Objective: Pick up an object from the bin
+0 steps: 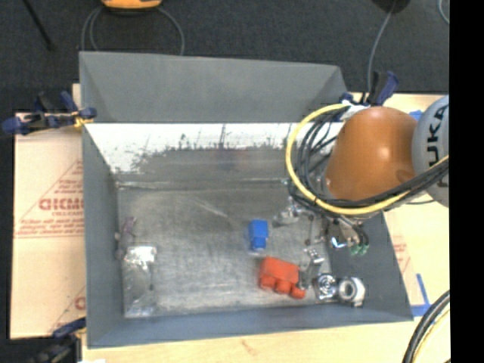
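I see my end effector [308, 262] just beside the red block's [277, 274] right end, block lying crosswise; how open, I can't tell.

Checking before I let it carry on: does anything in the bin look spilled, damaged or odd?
Nothing stands out. A small blue block and a red piece lie loose on the bin floor beside the gripper, silvery round pieces sit in the near right corner, and a clear crumpled scrap lies at the left.

Bright even light, pale glare along the bin [197, 148] wall.
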Available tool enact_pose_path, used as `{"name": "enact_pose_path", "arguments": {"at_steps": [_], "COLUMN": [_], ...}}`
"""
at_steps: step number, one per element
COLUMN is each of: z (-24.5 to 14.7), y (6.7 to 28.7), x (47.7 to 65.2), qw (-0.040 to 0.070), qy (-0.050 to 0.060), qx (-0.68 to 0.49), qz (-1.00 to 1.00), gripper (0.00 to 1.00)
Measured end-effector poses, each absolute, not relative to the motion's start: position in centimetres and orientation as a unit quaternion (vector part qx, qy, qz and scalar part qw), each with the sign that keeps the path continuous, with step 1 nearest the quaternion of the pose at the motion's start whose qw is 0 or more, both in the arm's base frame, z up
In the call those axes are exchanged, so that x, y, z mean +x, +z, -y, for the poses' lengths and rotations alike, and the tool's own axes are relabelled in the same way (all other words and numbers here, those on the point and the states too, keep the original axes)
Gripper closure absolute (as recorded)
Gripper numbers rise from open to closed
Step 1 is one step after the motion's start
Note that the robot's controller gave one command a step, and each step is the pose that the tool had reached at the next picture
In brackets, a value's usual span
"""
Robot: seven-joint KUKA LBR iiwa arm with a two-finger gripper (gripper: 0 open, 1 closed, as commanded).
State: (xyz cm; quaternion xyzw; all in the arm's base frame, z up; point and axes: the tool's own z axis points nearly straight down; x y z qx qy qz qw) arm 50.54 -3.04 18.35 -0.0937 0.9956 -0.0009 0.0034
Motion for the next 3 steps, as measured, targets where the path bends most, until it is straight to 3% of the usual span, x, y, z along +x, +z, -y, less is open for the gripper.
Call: {"name": "enact_pose_path", "arguments": {"at_steps": [1,2,3], "z": [5.4,5.3,8.0], "y": [7.5,7.9,20.4], "x": [49.9,50.1,52.7], "qw": [0.004,0.005,0.005], "qy": [0.001,0.001,-0.002], "qx": [-0.067,-0.066,-0.212], "qz": [-0.998,-0.998,-0.977], "gripper": [0.0,1.0,1.0]}}
